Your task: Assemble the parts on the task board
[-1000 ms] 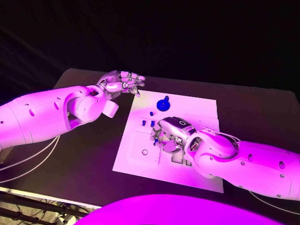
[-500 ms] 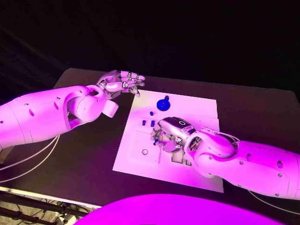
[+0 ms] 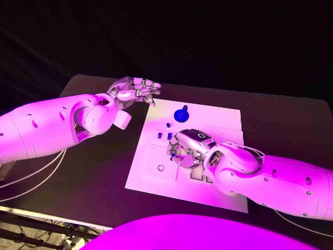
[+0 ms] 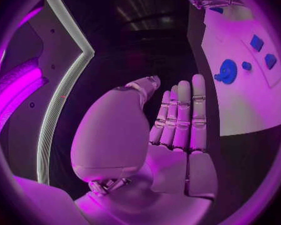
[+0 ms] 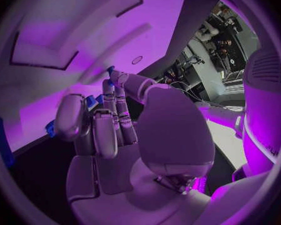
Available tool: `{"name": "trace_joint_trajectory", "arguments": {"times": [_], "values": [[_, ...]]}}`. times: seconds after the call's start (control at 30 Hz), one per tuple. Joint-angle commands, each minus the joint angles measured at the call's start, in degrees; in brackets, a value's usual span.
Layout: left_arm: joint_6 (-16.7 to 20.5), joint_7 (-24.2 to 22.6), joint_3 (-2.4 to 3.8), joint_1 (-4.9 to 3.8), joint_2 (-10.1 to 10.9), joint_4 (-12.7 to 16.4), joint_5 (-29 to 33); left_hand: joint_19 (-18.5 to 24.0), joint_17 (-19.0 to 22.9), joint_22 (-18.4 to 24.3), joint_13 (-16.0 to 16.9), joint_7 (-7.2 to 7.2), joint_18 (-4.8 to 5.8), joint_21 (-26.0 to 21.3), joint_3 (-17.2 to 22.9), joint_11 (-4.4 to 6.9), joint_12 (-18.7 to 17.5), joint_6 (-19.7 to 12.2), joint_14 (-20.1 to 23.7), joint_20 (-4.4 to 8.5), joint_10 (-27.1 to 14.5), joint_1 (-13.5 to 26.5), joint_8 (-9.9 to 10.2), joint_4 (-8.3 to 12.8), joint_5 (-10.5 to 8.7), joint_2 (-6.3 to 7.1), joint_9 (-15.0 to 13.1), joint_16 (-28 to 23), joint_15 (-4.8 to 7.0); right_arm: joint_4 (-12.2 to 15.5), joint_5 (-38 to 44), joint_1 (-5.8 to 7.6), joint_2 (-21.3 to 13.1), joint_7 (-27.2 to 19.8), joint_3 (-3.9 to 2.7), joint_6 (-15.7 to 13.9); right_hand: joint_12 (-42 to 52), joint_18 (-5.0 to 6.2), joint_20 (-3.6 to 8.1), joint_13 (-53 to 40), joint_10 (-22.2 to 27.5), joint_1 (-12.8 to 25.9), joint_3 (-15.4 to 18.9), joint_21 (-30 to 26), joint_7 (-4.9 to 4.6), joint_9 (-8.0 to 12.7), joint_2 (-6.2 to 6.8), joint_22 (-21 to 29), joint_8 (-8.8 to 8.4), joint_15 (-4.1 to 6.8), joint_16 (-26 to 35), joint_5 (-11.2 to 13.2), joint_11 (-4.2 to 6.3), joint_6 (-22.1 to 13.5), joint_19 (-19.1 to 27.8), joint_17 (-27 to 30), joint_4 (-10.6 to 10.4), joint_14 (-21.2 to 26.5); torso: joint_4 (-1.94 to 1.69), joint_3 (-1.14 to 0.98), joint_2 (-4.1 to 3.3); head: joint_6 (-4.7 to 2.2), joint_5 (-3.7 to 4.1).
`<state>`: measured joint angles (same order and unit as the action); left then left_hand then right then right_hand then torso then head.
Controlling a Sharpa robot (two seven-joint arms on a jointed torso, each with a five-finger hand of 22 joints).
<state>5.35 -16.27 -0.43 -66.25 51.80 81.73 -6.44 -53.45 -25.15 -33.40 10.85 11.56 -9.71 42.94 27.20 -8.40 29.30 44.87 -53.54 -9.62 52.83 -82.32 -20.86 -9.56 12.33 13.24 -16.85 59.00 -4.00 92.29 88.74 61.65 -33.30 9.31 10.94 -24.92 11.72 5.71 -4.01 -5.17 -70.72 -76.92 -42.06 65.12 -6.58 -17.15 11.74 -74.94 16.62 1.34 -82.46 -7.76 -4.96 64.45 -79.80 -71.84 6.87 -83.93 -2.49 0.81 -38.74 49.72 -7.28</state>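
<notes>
The white task board (image 3: pixel 153 174) lies in the middle of the black table. A round blue part (image 3: pixel 182 114) sits near its far edge, and small blue parts (image 3: pixel 159 136) stand just nearer. My right hand (image 3: pixel 189 150) hovers low over the board's middle with its fingers curled in. In the right wrist view a small blue part (image 5: pixel 90 102) shows between the thumb and a finger. My left hand (image 3: pixel 134 89) hovers off the board's far left corner and holds nothing. Its fingers (image 4: pixel 181 117) are partly bent. The left wrist view also shows the round blue part (image 4: pixel 227 71).
Bare black table (image 3: pixel 99 156) lies left of the board and more of it (image 3: pixel 286 130) to the right. The board has recessed slots (image 3: pixel 199 177) near my right forearm and a small round hole (image 3: pixel 161 169) on its left side.
</notes>
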Motion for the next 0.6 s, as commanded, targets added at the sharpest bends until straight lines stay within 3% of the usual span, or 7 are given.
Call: {"name": "trace_joint_trajectory", "arguments": {"times": [0.03,0.4,0.6], "values": [[-0.5,-0.5,0.04,-0.04,0.0,0.1,-0.1,-0.3,0.1,0.1,-0.1,1.14,-0.8,-0.3,-0.3,-0.07,0.3,-0.5,-0.1,0.06,-0.4,-0.5,-0.1,-0.1,0.16,-0.18,0.1,-0.3,-0.35,0.0,0.5,-0.33,0.1,-0.4,0.24,2.3,0.3,-0.42,-0.07,-0.9,-2.4,-1.1,-0.2,-0.1,-0.37,-0.1,-1.43,-4.5,-0.3,0.27,0.0,-0.1,2.04,0.1,0.4,0.0,0.1,-2.5,-0.02,-0.02,0.0,0.08,0.01],[-0.8,-0.4,0.04,-0.04,0.0,0.1,0.0,-0.3,0.1,0.1,-0.1,1.14,-0.8,-0.3,-0.3,-0.07,0.3,-0.5,-0.1,0.06,-0.4,-0.5,-0.1,-0.1,0.16,-0.18,0.1,-0.3,-0.35,-0.3,0.2,-0.37,-0.3,-1.1,0.28,3.4,-0.5,-0.2,-0.41,-1.0,-1.5,0.5,1.7,-1.5,-0.72,-0.3,-1.13,-4.1,-0.65,-0.02,0.2,0.1,1.81,-0.7,1.1,0.5,-0.3,-2.4,0.03,-0.05,0.01,0.07,-0.09],[-0.8,-0.3,0.03,-0.04,0.1,0.1,0.0,-0.3,0.1,0.1,-0.1,1.14,-0.8,-0.4,-0.3,-0.07,0.3,-0.5,-0.1,0.07,-0.4,-0.4,-0.2,-0.2,0.16,-0.21,0.1,-0.3,-0.34,-0.6,0.0,-0.35,-0.5,-1.2,0.29,2.5,-3.8,0.53,-1.63,0.4,5.7,0.9,2.8,-6.2,-2.1,-0.3,-0.82,-2.3,-1.94,-1.67,0.9,-0.1,-0.29,-4.0,3.2,2.0,0.0,-1.9,0.07,-0.06,0.01,-0.07,-0.08]]}}
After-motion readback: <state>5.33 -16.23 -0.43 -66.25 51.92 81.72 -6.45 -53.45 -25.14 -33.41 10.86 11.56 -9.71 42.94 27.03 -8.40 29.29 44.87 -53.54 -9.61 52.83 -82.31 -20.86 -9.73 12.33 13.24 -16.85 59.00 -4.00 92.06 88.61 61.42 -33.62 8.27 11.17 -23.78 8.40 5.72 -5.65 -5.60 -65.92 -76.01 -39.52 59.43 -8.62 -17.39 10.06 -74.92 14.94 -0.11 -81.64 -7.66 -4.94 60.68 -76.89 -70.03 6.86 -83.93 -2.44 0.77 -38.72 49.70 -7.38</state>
